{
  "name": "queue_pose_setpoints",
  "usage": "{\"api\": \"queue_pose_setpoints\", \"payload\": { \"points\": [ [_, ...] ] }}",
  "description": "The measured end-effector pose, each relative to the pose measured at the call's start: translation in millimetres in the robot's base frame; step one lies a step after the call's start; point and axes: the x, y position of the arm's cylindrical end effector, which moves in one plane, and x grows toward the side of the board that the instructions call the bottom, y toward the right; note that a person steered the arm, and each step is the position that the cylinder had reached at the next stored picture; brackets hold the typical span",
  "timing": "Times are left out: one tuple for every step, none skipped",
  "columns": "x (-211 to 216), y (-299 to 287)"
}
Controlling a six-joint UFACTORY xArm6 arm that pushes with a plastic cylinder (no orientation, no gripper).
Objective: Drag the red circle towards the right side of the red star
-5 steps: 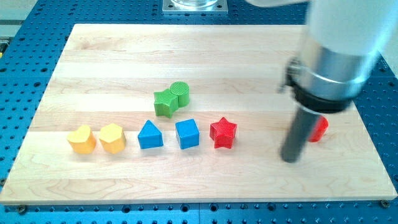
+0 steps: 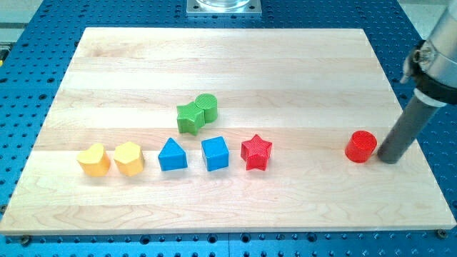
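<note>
My tip (image 2: pixel 390 158) rests on the wooden board (image 2: pixel 228 64) near its right edge, just to the view's right of the red circle (image 2: pixel 360 146); a narrow strip of bare wood seems to separate the two, though at this angle I cannot be sure they are not touching. The rod is a plain dark cylinder with nothing to open or close, so it grasps nothing and only stands beside the block. The red circle sits in the right part of the board, well apart from the red star (image 2: pixel 256 152), which lies towards the view's left of it, at about the same height in the view. The star ends a loose row that runs to the view's left: a blue cube (image 2: pixel 215 153) just beside the star, then a blue triangle (image 2: pixel 171 155), then a yellow hexagon (image 2: pixel 128 158), and last a yellow heart (image 2: pixel 93 159) near the board's left side. The two yellow blocks stand close together, as do the two blue ones. Above this row, towards the view's top, a green star (image 2: pixel 189 118) and a green circle (image 2: pixel 206 106) press against each other, the circle to the upper right of the star. The board lies on a blue perforated table (image 2: pixel 28 235) that shows on all sides.
</note>
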Motion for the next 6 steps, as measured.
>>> {"api": "queue_pose_setpoints", "payload": {
  "points": [
    [0.0, -31.8],
    [-16.5, -9.0],
    [-24.0, -21.0],
    [-23.6, -50.7],
    [-21.4, -67.7],
    [-12.5, -85.0]
  ]
}}
